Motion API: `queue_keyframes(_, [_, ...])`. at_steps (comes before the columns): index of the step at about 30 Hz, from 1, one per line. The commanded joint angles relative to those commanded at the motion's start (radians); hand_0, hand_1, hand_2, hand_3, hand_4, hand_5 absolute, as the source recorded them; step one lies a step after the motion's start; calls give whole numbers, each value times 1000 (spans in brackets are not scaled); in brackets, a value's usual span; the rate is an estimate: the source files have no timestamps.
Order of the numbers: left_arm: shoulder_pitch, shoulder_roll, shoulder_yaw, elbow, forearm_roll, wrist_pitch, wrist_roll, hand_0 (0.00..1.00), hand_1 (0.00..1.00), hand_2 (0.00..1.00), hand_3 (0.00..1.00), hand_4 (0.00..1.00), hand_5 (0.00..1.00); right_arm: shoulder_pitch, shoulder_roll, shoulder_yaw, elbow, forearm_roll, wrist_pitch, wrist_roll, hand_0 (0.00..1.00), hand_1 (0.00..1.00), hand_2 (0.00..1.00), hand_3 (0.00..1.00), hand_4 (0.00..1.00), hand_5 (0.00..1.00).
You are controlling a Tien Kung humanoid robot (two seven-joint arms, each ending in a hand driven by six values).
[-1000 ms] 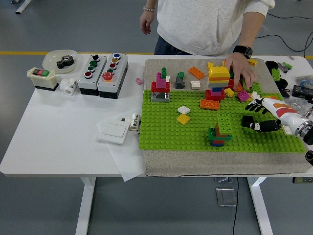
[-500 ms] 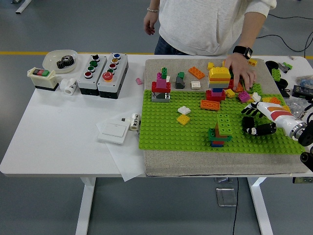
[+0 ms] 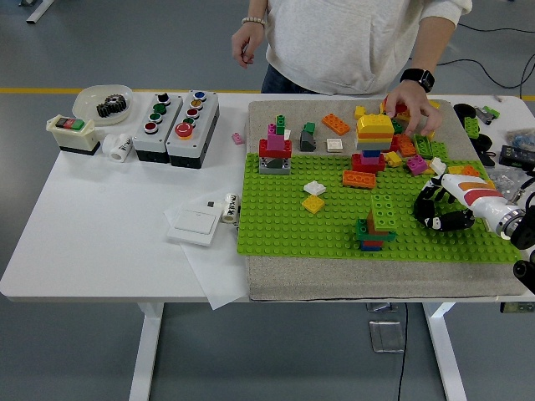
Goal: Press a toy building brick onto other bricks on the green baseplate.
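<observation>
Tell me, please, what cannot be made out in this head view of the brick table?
- Right hand: whether its curled fingers hold a brick; the hand itself hides this.
- Left hand: outside the picture.
- Person's hand: what it touches among the loose bricks; its fingers cover that.
- Brick stack: its lower layers, too small to tell apart.
- Items at the right edge: cut off.

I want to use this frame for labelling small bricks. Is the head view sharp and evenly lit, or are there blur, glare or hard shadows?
Head view: light is even and soft, with only faint shadows under the stacks on the green studded baseplate; no glare on the white table; the small loose bricks are sharp but tiny; the robot's right hand is slightly soft, its fingers hard to separate.
</observation>
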Motion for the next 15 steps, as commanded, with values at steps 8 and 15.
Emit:
queue_keyframes(8, [-5, -1, 5, -1, -5, 1, -2, 486, 564, 643, 625, 667, 742, 1, 1, -3, -9, -6, -17, 0, 426, 514, 553, 533, 759, 241])
queue_keyframes(15, [-7, -1, 8, -1, -9, 1, -4, 489, 565, 645, 624, 668, 742, -1, 3, -5, -20, -2, -19, 2, 389, 495, 537, 511, 715, 296])
